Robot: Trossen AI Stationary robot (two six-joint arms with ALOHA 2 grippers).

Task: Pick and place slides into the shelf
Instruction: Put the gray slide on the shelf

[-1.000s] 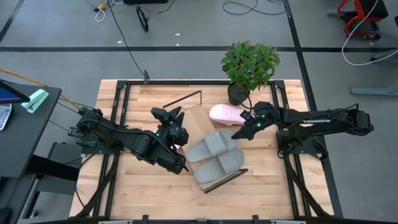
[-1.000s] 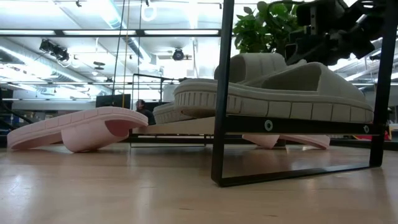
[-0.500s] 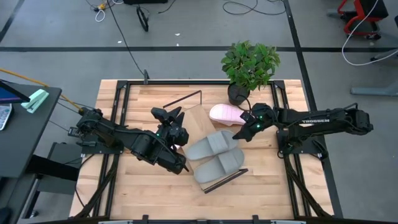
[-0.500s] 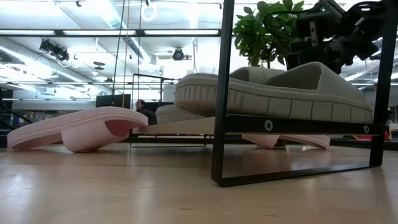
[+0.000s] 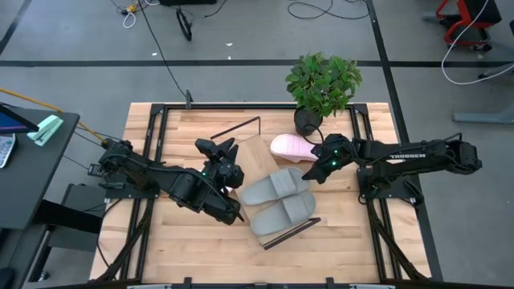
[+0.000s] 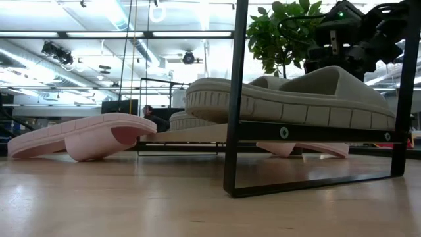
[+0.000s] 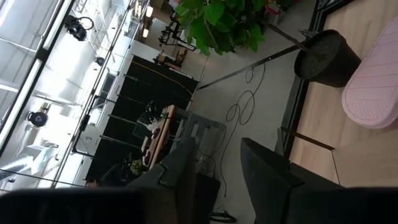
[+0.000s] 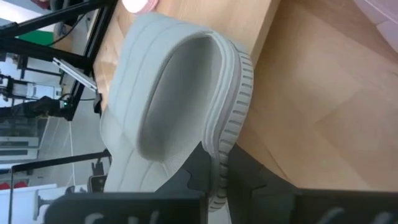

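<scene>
From above, two grey-green slides (image 5: pixel 279 201) lie on the shelf (image 5: pixel 255 152); the left claw (image 5: pixel 218 150) hovers beside it, jaws narrowly parted and empty. In the right wrist view, the right claw (image 8: pixel 219 167) pinches one slide's rim.

Slatted wood worktop (image 5: pixel 169 249) carrying a shelf, a plant pot and pink slides.

The shelf (image 5: pixel 255 154), a pale board with dark wire frames at its short ends, sits askew near the worktop's middle; two grey-green slides (image 5: pixel 279 200) lie side by side on the board toward its front end. A pink slide (image 5: pixel 291 146) rests on the worktop just beside the shelf, toward the back right corner, close to the dark pot of a leafy plant (image 5: pixel 324 84) at the back edge. In the low view, another pink slide (image 6: pixel 82 136) lies sole-up on the wood beside the shelf.
</scene>
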